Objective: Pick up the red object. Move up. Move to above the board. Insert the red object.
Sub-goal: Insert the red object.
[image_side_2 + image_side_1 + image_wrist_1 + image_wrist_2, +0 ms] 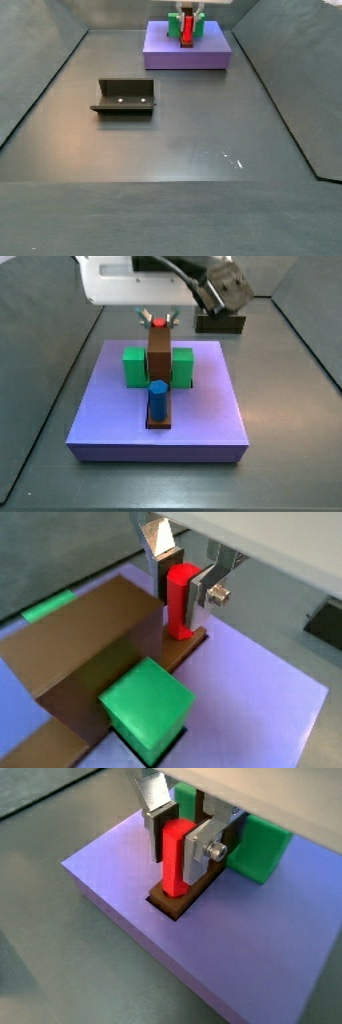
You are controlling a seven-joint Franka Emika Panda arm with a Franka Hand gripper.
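One side view shows the fixture (123,97) nearest on the table (201,130), well short of the purple platform (201,421). On the platform, the blue peg (158,398) stands in the board (160,356); behind it, beyond the green blocks (135,366), the hand (183,574) grips the red object (179,604), its foot at the board's far end.

The red peg (179,604) is a slim, bright red cylinder standing upright, its lower end set in the end of the board (80,662). Its top shows between the gripper (185,574), whose jaws stand on either side of its upper part; contact cannot be told. In a side view the peg's top (159,322) shows at the board's far end. The board (159,366) is a long, narrow brown slab lying between two green blocks (135,366).
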